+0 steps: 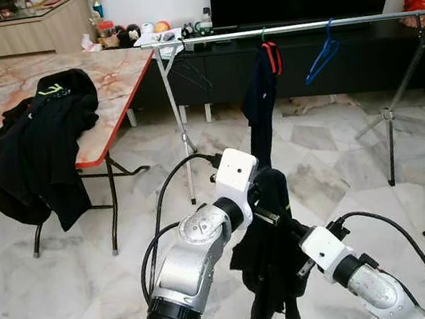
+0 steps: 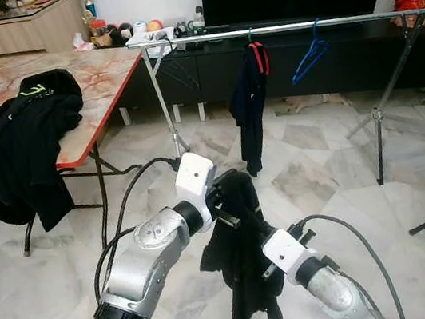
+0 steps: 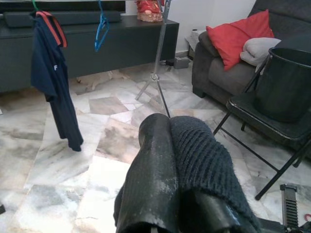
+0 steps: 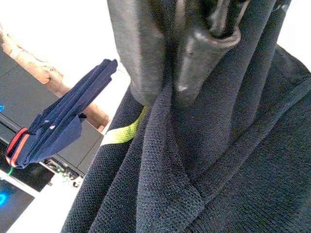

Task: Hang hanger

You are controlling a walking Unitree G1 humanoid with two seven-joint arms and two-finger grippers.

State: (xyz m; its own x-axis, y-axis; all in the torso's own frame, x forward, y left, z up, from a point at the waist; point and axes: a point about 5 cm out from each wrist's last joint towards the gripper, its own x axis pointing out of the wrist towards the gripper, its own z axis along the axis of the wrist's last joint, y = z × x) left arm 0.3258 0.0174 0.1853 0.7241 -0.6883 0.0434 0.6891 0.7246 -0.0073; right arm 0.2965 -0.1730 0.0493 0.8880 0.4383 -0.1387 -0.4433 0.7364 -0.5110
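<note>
The black garment [image 1: 272, 267] hung with its long axis vertical, held between the two arms above the marble floor [image 1: 335, 164], short of the clothes rail [image 1: 297, 28]. The left claw [image 3: 167, 145] and the right claw [image 4: 187, 73] were each pressed together, pinching its fabric. A navy shirt [image 1: 261, 99] and a blue hanger [image 1: 321, 57] hung on the rail, and dark clothes [image 1: 33, 147] lay on the desk [image 1: 115, 78] to the left.

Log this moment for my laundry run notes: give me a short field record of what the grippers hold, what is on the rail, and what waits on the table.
held item: black knitted garment, hanging down between both arms
left gripper: shut on the garment's upper part
right gripper: shut on the garment's cloth
rail: silver metal clothes rail on tripod legs
on rail: navy T-shirt with red collar on a green hanger; empty blue plastic hanger
table: marble-pattern folding table with black clothes pile draped over its edge
</note>
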